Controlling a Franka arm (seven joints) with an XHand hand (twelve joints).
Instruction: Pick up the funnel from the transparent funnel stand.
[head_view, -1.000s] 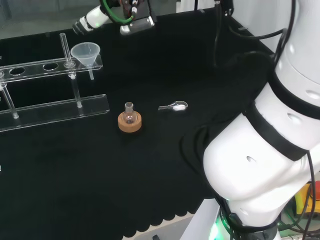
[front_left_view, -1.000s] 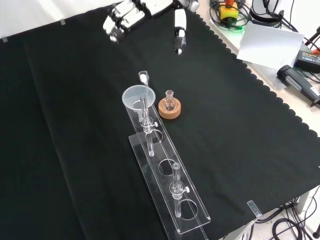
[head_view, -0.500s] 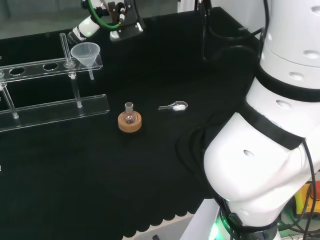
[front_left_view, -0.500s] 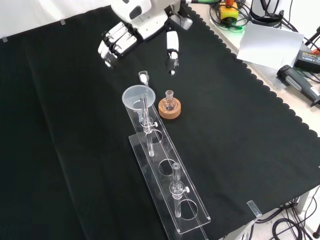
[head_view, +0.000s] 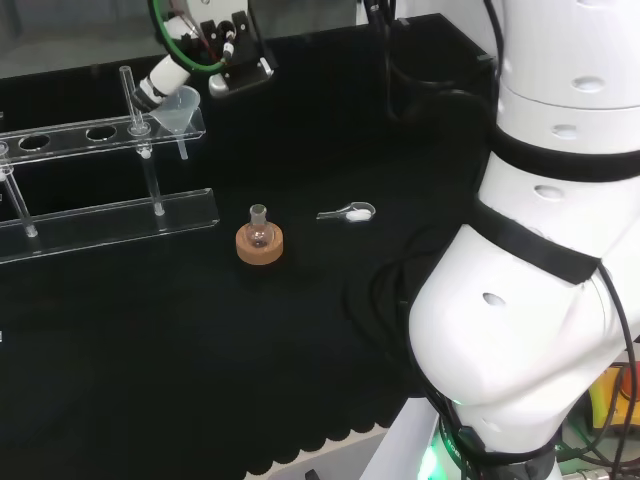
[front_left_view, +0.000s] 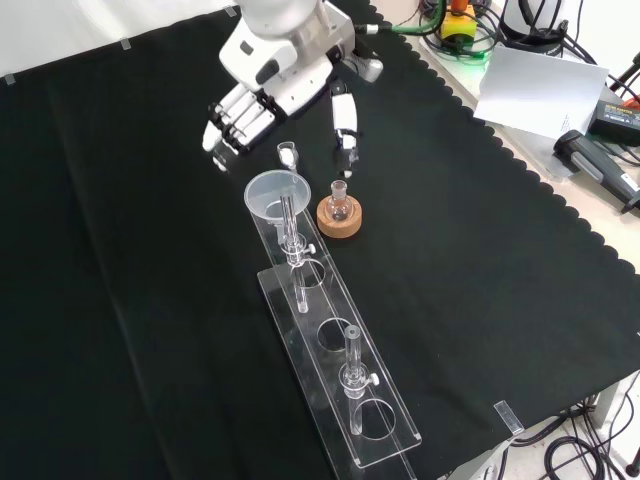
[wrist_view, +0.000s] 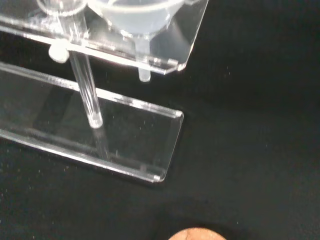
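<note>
Hovering black-and-white hand (front_left_view: 270, 85), fingers straight and spread, near clear plastic funnel (front_left_view: 277, 192); funnel sits in end hole of transparent acrylic funnel stand (front_left_view: 385, 425), untouched; grasp and lift not yet done

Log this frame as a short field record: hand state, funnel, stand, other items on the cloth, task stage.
hand: open hand, fingers straight, above and just beyond the funnel, not touching it
funnel: clear funnel seated in the end hole of the stand
stand: transparent funnel stand, two-tier, on black cloth
other items: small flask on cork ring; small spoon
task stage: approach, funnel not yet grasped
</note>
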